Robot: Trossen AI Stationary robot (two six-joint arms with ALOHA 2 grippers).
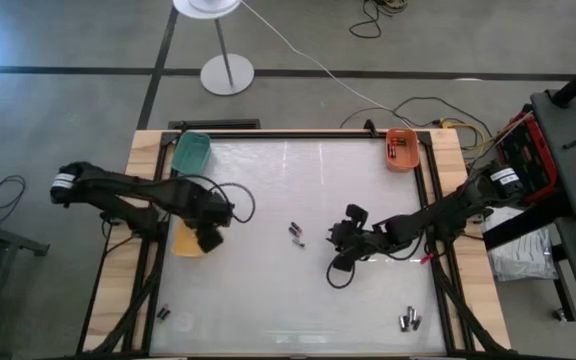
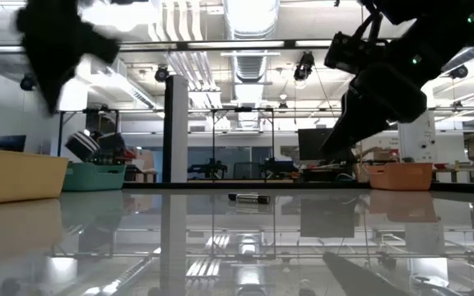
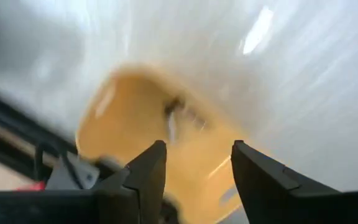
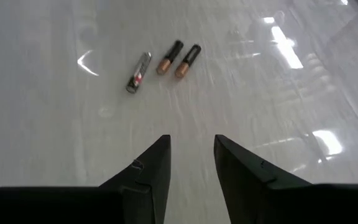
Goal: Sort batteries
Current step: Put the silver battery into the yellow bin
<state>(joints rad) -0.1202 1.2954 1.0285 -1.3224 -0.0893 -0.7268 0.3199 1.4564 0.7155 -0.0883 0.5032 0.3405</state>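
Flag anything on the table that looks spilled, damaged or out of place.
Nothing looks spilled or damaged. Loose batteries still lie on the glass: three mid-table, three near the front right corner and one or two near the front left. The green bin, orange bin and yellow bin sit upright.

The middle of the table is mostly bare, so there is lots of room there. Three batteries lie just left of the right gripper. A yellow bin sits under the left gripper.
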